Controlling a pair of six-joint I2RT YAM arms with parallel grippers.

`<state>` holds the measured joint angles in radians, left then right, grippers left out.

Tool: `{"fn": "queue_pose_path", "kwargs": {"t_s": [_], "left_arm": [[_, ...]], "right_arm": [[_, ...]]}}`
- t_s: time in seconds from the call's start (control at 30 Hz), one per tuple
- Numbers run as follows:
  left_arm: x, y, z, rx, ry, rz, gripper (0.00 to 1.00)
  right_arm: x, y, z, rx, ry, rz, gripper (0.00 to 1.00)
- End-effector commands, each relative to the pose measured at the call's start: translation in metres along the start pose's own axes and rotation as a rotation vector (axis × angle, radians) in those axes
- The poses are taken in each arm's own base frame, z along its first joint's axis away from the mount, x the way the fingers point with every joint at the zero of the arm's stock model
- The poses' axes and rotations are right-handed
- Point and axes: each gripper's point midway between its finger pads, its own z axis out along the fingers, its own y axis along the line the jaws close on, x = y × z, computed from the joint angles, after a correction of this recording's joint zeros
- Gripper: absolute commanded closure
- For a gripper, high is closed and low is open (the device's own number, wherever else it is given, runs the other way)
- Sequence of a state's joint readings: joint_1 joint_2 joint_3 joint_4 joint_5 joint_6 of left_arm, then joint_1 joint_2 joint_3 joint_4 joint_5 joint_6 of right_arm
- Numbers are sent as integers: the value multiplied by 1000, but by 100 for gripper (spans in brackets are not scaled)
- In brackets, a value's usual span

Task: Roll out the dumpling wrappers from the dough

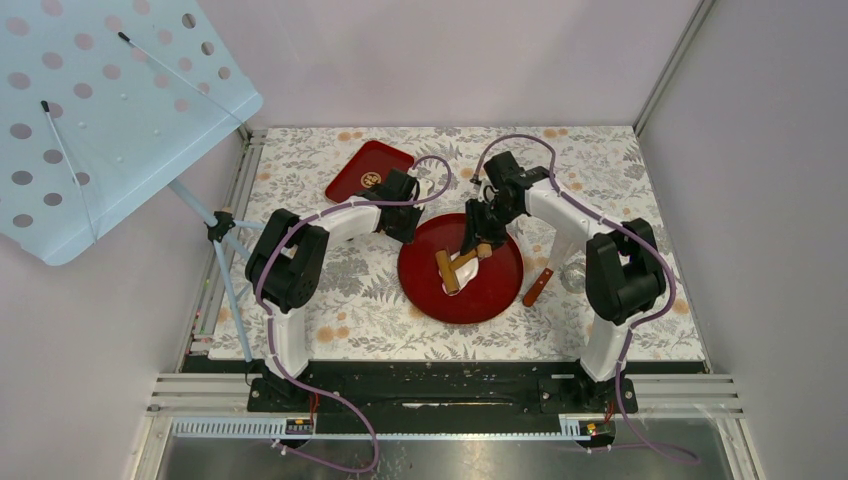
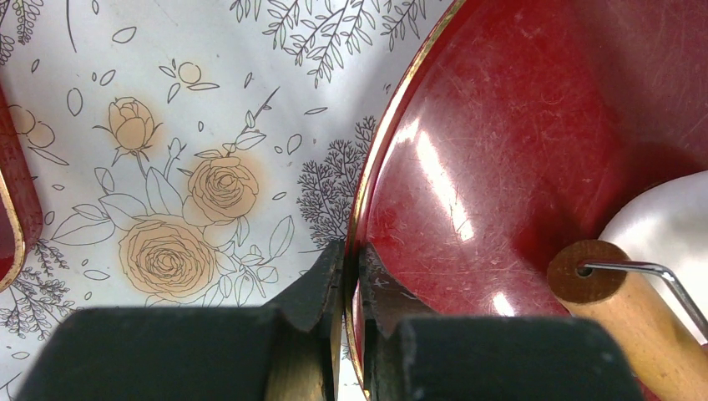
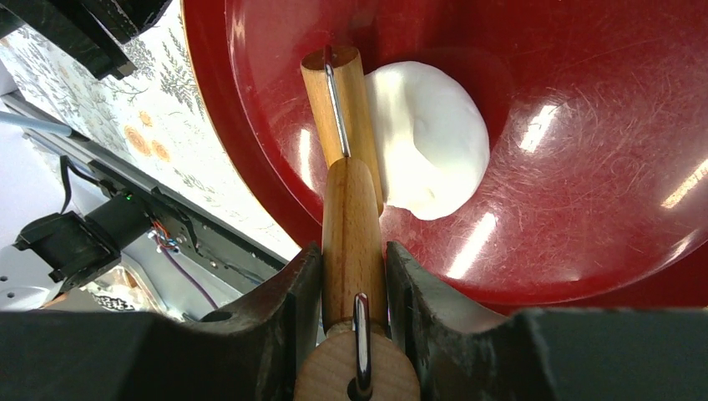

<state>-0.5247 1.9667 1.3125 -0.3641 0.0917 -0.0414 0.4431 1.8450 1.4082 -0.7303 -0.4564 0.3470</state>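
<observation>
Top view: round red plate [image 1: 500,290] sits mid-worktop [image 1: 340,310], on a floral cover.

Left fingers [image 2: 321,288]: together on the plate's gold-edged rim, one finger outside and one inside. They pinch it at about 10 o'clock on the plate. Arm is low and reaches in from the left.

Right fingers [image 3: 292,301]: clamped on the handle of a wooden roller [image 3: 351,225], wood filling the gap between them. This arm comes in from 1 o'clock of the plate. The handle runs down toward plate centre.

White dough [image 3: 434,138]: a soft, rounded, smooth piece lying on the plate near its centre. It looks still fairly thick rather than a thin disc. In the right wrist view the roller barrel lies along the dough's 9 o'clock edge, touching it and covering a strip of it. A wire bracket runs along the barrel. The left wrist view shows the barrel's end and a patch of dough at 3 to 4 o'clock of the frame.

Elsewhere:
- Rectangular red tray [image 1: 368,170] at 11 o'clock of the plate, near but apart from it.
- Brown-handled tool [image 1: 538,287] on the worktop at 3 o'clock, just beside the rim; can't tell whether it touches, and its working end is unclear.
- Pale blue perforated panel [image 1: 100,110] on a stand, off the worktop at 10 o'clock.
</observation>
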Motion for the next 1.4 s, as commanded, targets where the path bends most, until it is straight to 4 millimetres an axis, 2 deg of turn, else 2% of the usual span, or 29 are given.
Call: {"fn": "queue_pose_path", "kwargs": {"t_s": [0.0,0.17,0.27,0.53,0.83,1.0,1.13,1.27,1.37], "left_arm": [[17,5,9,-37,59,32,100],[17,4,8,-37,58,32,100],[17,5,8,-37,56,32,100],[18,5,9,-36,60,32,100],[17,5,8,-37,57,31,100],[17,5,8,-36,57,32,100],[17,5,8,-38,57,31,100],[16,5,8,-39,55,32,100],[17,5,8,-36,58,30,100]], "right_arm": [[0,-30,21,179,-4,-101,100],[2,-24,26,167,12,-122,100],[-1,-14,24,133,10,-148,100],[-25,23,3,41,-85,-235,100],[-28,42,-37,-5,-165,-276,100],[-31,45,-58,-27,-211,-288,100],[-34,42,-66,-1,-232,-369,100],[-38,33,-69,80,-251,-547,100],[-31,27,-68,148,-237,-698,100]]}}
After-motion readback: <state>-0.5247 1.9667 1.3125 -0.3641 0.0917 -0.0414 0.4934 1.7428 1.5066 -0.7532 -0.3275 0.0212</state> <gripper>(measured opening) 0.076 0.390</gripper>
